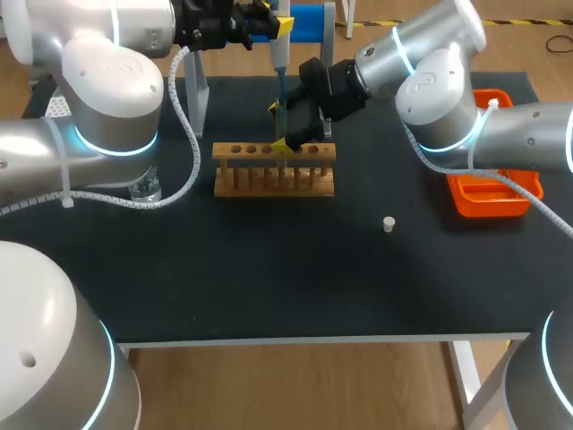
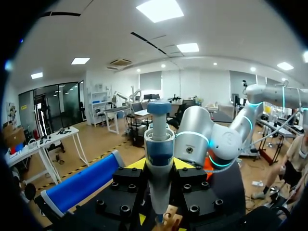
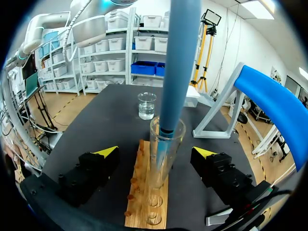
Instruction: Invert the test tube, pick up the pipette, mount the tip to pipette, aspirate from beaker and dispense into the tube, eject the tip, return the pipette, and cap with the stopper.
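My left gripper is shut on the blue pipette, which hangs upright over the wooden rack. In the left wrist view the pipette stands between that gripper's fingers. The pipette's lower end reaches down into the mouth of a clear test tube standing in the rack. My right gripper is open, its yellow-tipped fingers wide apart on either side of the tube without touching it. The beaker with liquid stands to the left of the rack. A small white stopper lies on the mat.
The blue-barred pipette stand is at the back behind the rack. An orange tray sits at the right edge under my right arm. The beaker stands at the left, close under my left arm.
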Controlling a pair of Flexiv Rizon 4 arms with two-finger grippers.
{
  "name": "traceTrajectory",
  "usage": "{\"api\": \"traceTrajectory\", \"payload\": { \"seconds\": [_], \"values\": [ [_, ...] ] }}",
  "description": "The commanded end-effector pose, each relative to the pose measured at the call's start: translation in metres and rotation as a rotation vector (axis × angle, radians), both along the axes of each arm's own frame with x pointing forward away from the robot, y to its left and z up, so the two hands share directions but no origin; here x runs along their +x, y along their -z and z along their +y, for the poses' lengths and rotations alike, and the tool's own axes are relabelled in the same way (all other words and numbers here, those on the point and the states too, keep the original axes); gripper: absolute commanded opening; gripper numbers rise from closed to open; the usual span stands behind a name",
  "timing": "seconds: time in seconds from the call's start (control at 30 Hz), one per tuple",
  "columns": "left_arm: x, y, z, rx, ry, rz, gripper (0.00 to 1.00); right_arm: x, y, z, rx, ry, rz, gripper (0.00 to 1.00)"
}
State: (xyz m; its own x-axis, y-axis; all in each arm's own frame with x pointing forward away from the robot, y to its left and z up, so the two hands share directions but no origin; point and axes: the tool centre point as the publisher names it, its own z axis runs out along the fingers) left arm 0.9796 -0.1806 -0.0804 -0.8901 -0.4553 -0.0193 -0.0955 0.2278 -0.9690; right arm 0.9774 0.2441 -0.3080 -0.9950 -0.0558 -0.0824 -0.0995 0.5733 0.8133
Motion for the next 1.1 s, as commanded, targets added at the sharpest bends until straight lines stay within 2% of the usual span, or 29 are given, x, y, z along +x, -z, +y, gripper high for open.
{"api": "traceTrajectory", "payload": {
  "seconds": [0.03, 0.67, 1.1],
  "values": [
    [0.0, 0.002, -0.001, -0.006, -0.004, -0.004, 0.0, 0.001, -0.001, -0.001, -0.004, -0.003, 0.003, 1.0],
    [0.0, 0.002, -0.001, -0.006, -0.004, -0.004, 0.0, 0.001, -0.001, -0.001, -0.004, -0.003, 0.003, 1.0],
    [0.0, 0.002, -0.001, -0.006, -0.004, -0.004, 0.0, -0.016, -0.007, -0.044, 0.047, 0.04, -0.016, 1.0]
  ]
}}
